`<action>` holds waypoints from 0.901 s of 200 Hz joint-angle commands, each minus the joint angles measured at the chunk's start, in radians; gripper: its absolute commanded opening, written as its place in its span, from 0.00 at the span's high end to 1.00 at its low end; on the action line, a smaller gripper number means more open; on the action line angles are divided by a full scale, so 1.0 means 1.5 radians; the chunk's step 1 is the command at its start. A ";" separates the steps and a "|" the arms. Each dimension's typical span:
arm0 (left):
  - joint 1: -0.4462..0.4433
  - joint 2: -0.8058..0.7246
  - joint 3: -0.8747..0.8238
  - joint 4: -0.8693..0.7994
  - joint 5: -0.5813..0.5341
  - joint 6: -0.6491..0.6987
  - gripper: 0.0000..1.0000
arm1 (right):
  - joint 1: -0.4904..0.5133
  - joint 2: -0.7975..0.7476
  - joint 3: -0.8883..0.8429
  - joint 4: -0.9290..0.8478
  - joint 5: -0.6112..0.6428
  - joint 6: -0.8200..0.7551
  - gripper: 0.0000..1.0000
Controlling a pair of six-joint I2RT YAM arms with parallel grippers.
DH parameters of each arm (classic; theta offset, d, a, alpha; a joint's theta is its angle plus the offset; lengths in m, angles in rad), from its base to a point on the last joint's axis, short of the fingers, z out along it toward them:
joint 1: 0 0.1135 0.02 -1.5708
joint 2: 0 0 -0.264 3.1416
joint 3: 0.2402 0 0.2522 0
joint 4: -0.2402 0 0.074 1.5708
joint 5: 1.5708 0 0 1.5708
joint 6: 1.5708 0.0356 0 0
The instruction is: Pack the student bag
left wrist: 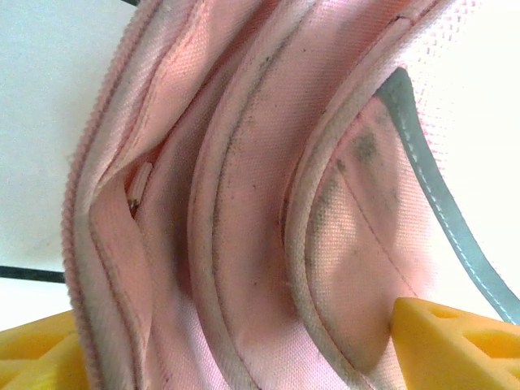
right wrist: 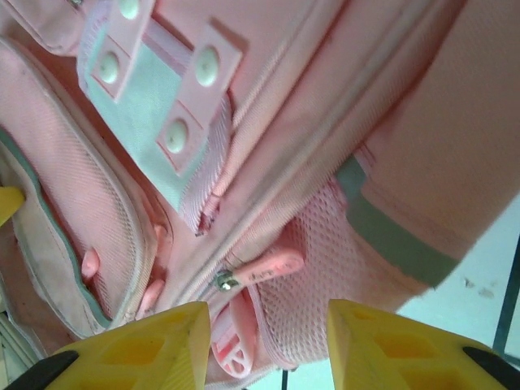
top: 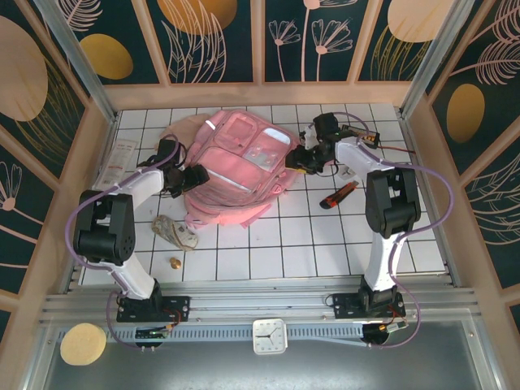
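Top external, pale pink fabric backpack (top: 240, 166) on white tiled worktop (top: 309, 244), left end effector (top: 195, 177) spread wide at its edge, right end effector (top: 296, 158) released by its zipper pull (right wrist: 264, 266)

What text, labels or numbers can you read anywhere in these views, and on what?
No text is legible in any view.
White sheet left of the student bag: print too small to read.
Clock at the near edge: dial marks too small to read.
Pink zip pull on the bag: possible raised marks, too blurred to read.
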 commanded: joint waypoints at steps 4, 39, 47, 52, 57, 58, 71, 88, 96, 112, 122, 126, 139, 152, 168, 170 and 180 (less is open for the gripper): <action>-0.005 -0.022 -0.014 -0.009 0.006 0.013 0.21 | -0.001 -0.031 -0.020 0.000 -0.050 -0.004 0.56; -0.005 -0.020 -0.025 -0.007 0.012 0.011 0.21 | 0.001 0.035 -0.009 0.067 -0.115 -0.014 0.54; -0.005 -0.019 -0.026 -0.006 0.013 0.011 0.21 | -0.002 0.048 -0.011 0.080 -0.121 -0.014 0.54; -0.005 -0.018 -0.026 -0.007 0.012 0.012 0.21 | -0.002 0.053 -0.015 0.090 -0.124 -0.016 0.54; -0.005 -0.017 -0.025 -0.008 0.011 0.012 0.21 | -0.004 0.059 -0.018 0.097 -0.122 -0.016 0.54; -0.005 -0.017 -0.025 -0.009 0.011 0.012 0.21 | -0.005 0.061 -0.019 0.098 -0.122 -0.016 0.54; -0.005 -0.014 -0.021 -0.014 0.010 0.013 0.21 | -0.008 0.075 -0.029 0.114 -0.122 -0.018 0.53; -0.005 -0.012 -0.016 -0.019 0.008 0.014 0.21 | -0.010 0.089 -0.041 0.125 -0.124 -0.031 0.51; -0.005 -0.011 -0.014 -0.021 0.007 0.014 0.22 | -0.011 0.094 -0.045 0.128 -0.122 -0.040 0.49; -0.005 -0.009 -0.009 -0.027 0.004 0.016 0.22 | -0.014 0.100 -0.059 0.131 -0.117 -0.057 0.47; -0.005 -0.008 -0.006 -0.029 0.003 0.017 0.22 | -0.016 0.100 -0.069 0.136 -0.115 -0.068 0.47; -0.005 -0.007 -0.005 -0.031 0.002 0.017 0.22 | -0.017 0.100 -0.072 0.136 -0.114 -0.074 0.47; -0.005 -0.005 -0.001 -0.034 0.001 0.019 0.22 | -0.019 0.098 -0.080 0.139 -0.133 -0.099 0.47; -0.005 -0.004 0.001 -0.037 0.000 0.020 0.22 | -0.015 0.092 -0.091 0.148 -0.161 -0.131 0.47; -0.005 -0.002 0.001 -0.037 0.000 0.020 0.22 | -0.015 0.090 -0.099 0.163 -0.205 -0.141 0.47; -0.005 -0.002 0.001 -0.037 -0.001 0.020 0.22 | -0.015 0.090 -0.101 0.166 -0.210 -0.141 0.47; -0.005 -0.001 0.000 -0.037 0.000 0.018 0.21 | -0.013 0.085 -0.111 0.190 -0.237 -0.137 0.47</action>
